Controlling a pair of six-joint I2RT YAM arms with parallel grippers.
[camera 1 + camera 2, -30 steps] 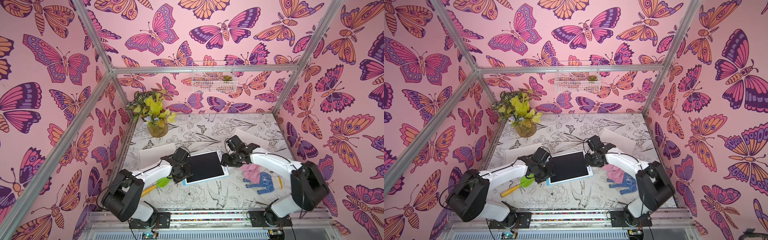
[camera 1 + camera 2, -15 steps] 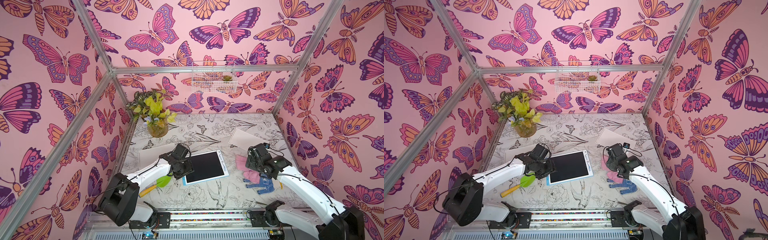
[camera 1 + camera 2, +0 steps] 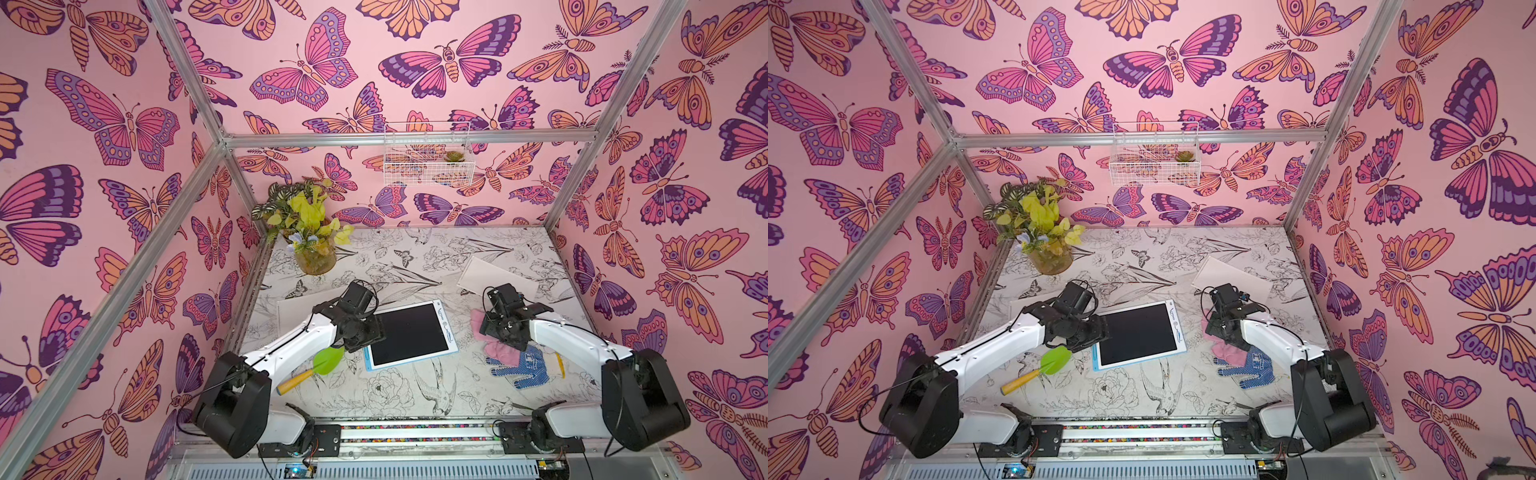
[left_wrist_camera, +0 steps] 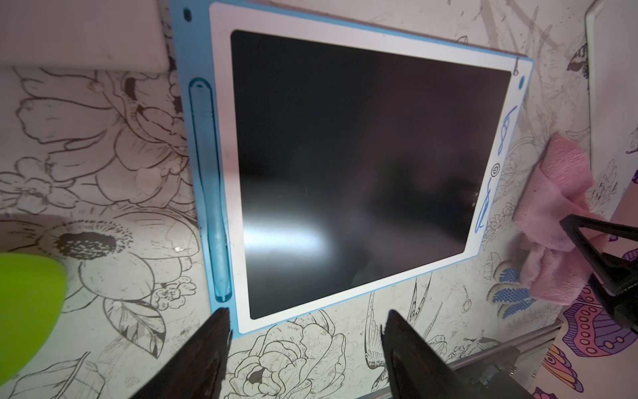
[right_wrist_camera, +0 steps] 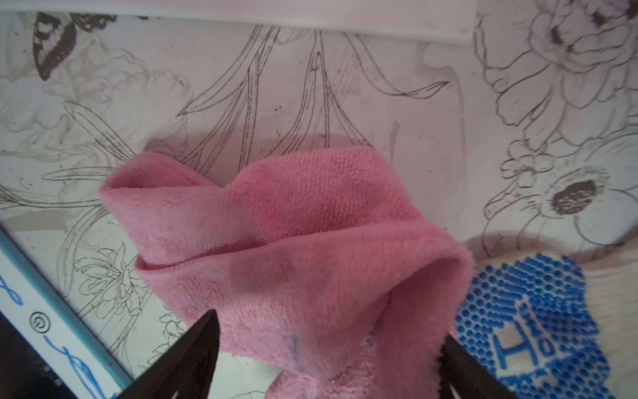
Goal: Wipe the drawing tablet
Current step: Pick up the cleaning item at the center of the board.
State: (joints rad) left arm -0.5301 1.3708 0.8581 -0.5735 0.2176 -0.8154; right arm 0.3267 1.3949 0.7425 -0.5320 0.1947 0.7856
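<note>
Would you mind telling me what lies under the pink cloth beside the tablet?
One edge of the pink cloth overlaps a blue-dotted glove; the rest lies on the patterned table. How much glove it covers is hidden.

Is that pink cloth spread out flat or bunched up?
Bunched up. The pink cloth lies in thick, rumpled folds on the table, beside the drawing tablet and a blue-dotted glove.

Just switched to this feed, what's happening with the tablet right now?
The right gripper sits over the pink cloth beside the drawing tablet, fingers spread either side, not closed on it. The left gripper hovers open at the tablet's opposite edge. Blue scribbles mark the white bezel.
</note>
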